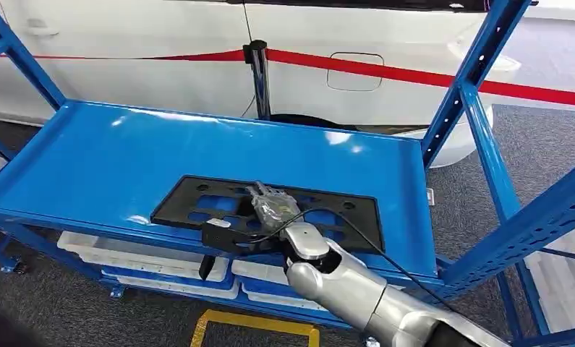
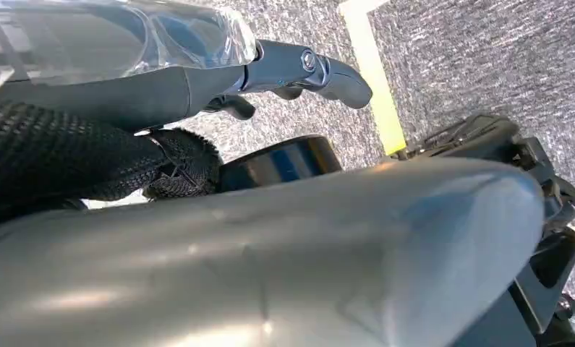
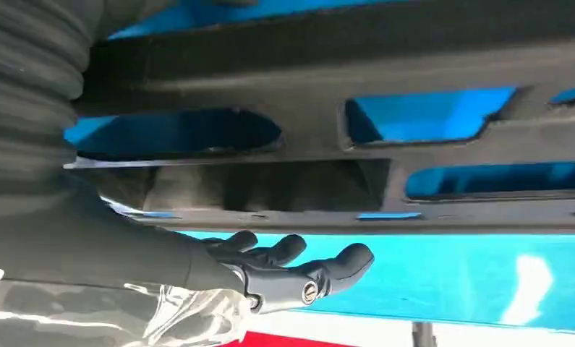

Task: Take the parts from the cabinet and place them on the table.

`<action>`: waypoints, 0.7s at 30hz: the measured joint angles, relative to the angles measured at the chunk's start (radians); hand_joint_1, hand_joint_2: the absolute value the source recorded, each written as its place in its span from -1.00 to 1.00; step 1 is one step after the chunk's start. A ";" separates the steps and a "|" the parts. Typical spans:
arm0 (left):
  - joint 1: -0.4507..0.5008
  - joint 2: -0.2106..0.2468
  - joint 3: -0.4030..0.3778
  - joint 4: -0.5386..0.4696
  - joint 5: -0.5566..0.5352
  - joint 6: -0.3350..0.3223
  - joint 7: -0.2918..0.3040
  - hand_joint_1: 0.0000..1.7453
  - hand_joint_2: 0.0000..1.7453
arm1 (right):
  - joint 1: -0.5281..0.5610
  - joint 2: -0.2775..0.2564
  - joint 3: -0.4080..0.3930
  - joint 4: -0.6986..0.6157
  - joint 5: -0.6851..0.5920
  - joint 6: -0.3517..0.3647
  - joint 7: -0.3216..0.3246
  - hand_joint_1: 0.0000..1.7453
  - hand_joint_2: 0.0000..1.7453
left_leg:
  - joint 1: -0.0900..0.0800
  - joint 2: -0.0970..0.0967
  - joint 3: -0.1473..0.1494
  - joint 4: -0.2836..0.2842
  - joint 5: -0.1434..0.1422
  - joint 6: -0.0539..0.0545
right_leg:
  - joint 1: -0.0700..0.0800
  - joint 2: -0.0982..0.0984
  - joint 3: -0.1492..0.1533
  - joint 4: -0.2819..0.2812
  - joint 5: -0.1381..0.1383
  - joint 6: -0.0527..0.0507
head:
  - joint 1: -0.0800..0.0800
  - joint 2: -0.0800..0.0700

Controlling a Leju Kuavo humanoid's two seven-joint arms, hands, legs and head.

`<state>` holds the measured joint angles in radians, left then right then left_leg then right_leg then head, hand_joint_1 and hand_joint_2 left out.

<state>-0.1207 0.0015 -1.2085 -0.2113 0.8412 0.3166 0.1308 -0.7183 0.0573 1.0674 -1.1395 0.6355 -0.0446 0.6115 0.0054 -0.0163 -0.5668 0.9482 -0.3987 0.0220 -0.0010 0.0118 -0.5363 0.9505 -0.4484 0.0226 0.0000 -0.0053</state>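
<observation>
The right robot hand [image 1: 272,204] is reaching over a flat black plastic part [image 1: 197,202] lying on the blue cabinet shelf [image 1: 103,159], its fingers [image 3: 299,264] stretching out straight and apart above the panel, gripping nothing. The left robot hand [image 2: 299,72] is hanging over grey carpet [image 2: 487,65], fingers loosely curling, holding nothing.

No text, brand or number can be read in any view. The black bracket [image 1: 270,213] on the right robot wrist, at centre of the head view, carries a small white label [image 1: 221,223]; it may bear print, but it is too small and blurred to make out.
</observation>
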 joint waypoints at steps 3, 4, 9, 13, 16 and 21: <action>0.000 0.000 0.000 0.000 0.000 0.001 0.000 -1.00 -1.00 | 0.000 -0.007 -0.010 0.000 -0.005 0.000 0.008 -1.00 1.00 | 0.000 0.000 0.001 0.000 0.000 0.000 | 0.000 0.000 0.001 0.000 0.000 0.000 | 0.000 0.000; 0.000 0.000 0.000 0.000 0.000 0.001 0.000 -1.00 -1.00 | 0.000 -0.009 -0.011 0.000 -0.005 0.000 0.010 -1.00 1.00 | 0.000 0.000 0.002 0.000 0.000 0.000 | 0.000 0.000 0.001 0.000 0.000 0.000 | 0.000 0.000; -0.001 0.000 0.000 0.000 -0.003 0.003 0.000 -1.00 1.00 | 0.000 -0.016 -0.017 -0.002 -0.007 0.000 0.011 -1.00 1.00 | 0.000 0.000 0.002 0.000 0.000 0.000 | 0.000 0.000 0.002 0.000 0.000 0.000 | 0.000 0.000; 0.000 0.000 0.000 0.000 -0.001 0.009 -0.004 -1.00 1.00 | 0.000 -0.021 -0.018 -0.005 -0.009 -0.002 0.015 -1.00 1.00 | 0.000 0.000 0.003 0.000 0.000 0.000 | 0.000 0.000 0.002 0.000 0.000 0.000 | 0.000 0.000; 0.000 0.000 0.000 0.000 -0.001 0.016 -0.016 -1.00 1.00 | 0.000 -0.027 -0.019 -0.009 -0.010 -0.005 0.017 -1.00 1.00 | 0.000 0.000 0.003 -0.001 0.000 0.000 | 0.000 0.000 0.002 0.000 0.000 0.000 | 0.000 0.000; 0.000 0.000 0.000 0.000 0.000 0.016 -0.021 1.00 1.00 | 0.001 -0.034 -0.020 -0.016 -0.009 -0.006 0.017 -1.00 1.00 | 0.000 0.000 0.003 -0.001 0.000 0.000 | 0.000 0.000 0.002 0.000 0.000 0.000 | 0.000 0.000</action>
<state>-0.1208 0.0015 -1.2085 -0.2113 0.8408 0.3330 0.1099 -0.7171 0.0229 1.0475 -1.1551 0.6268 -0.0507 0.6283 0.0054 -0.0162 -0.5640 0.9475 -0.3987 0.0219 -0.0011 0.0118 -0.5343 0.9505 -0.4485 0.0226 0.0000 -0.0053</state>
